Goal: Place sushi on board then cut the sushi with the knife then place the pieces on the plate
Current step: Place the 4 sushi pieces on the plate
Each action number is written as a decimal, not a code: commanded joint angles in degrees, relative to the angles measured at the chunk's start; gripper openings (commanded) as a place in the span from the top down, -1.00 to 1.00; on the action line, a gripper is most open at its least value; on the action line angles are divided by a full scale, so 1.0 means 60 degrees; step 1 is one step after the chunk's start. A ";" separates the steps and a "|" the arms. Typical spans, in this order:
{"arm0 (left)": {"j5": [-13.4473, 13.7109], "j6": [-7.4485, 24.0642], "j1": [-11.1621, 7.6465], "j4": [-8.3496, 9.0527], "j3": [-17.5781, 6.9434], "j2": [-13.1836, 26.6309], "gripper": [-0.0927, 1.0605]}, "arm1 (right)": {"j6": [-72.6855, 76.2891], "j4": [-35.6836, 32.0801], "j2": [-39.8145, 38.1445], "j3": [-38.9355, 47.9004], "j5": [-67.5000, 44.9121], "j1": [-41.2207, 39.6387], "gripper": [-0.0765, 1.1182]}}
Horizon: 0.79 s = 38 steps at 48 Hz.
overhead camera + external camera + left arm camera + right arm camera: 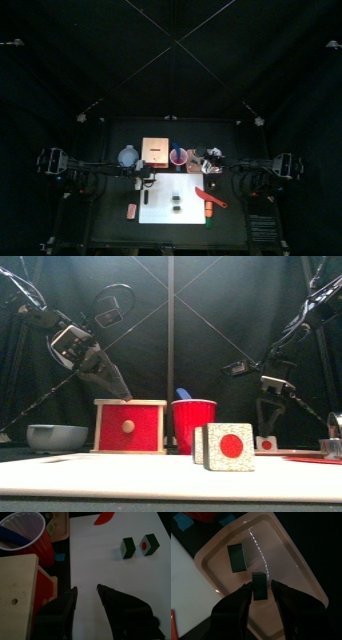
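Your right gripper [261, 588] is open over a sushi piece [260, 581] on the pink tray [288, 559]. The piece rests on the tray floor. To leave it standing, lift the open jaws straight up, so the block neither tips nor clings to a pad. Keep clear of the other piece [236, 556], which lies on the tray ahead of the tips and off to one side, apart from this one. The tray looks smooth and glossy, with rounded corners and a raised rim, so a dropped block would likely slide. The pieces are hard, squarish blocks, dark green outside, with speckled white faces and a round red or green centre. Your left gripper [86, 588] hovers spread and empty over the white cutting board [100, 562]. Two more pieces [128, 548] stand side by side on the board well ahead of it, and the red knife [103, 518] lies beyond them.
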 commanded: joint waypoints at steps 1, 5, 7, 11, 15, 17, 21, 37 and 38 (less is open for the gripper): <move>-0.0059 0.0000 0.0029 0.0000 -0.0161 -0.0044 -0.50 | -0.0029 0.0000 -0.0278 -0.0571 -0.0117 0.1084 -0.37; -0.0059 -0.0029 0.0029 0.0000 -0.0161 -0.0044 -0.50 | -0.0029 -0.0029 -0.0059 -0.0981 -0.0190 0.1978 -0.37; -0.0059 -0.0029 0.0029 0.0000 -0.0161 -0.0029 -0.50 | -0.0059 -0.0044 0.0146 -0.1260 -0.0220 0.2534 -0.37; -0.0059 -0.0029 0.0015 0.0000 -0.0146 -0.0029 -0.50 | 0.0000 -0.0059 0.0557 -0.1743 -0.0234 0.3281 -0.37; -0.0059 -0.0029 0.0015 -0.0015 -0.0161 -0.0044 -0.50 | 0.0015 -0.0059 0.1040 -0.2212 -0.0220 0.3896 -0.37; -0.0059 -0.0029 0.0029 -0.0015 -0.0161 -0.0044 -0.50 | 0.0029 -0.0044 0.1348 -0.2505 -0.0220 0.4189 -0.37; -0.0059 -0.0029 0.0015 -0.0015 -0.0176 -0.0044 -0.50 | 0.0029 0.0000 0.1816 -0.2900 -0.0176 0.4600 -0.37; -0.0073 -0.0029 0.0015 -0.0015 -0.0117 -0.0059 -0.50 | 0.0029 0.0000 0.2827 -0.3750 -0.0044 0.4937 -0.37; -0.0059 -0.0029 0.0015 -0.0015 -0.0117 -0.0044 -0.50 | 0.0029 0.0000 0.2856 -0.3765 -0.0044 0.4937 -0.37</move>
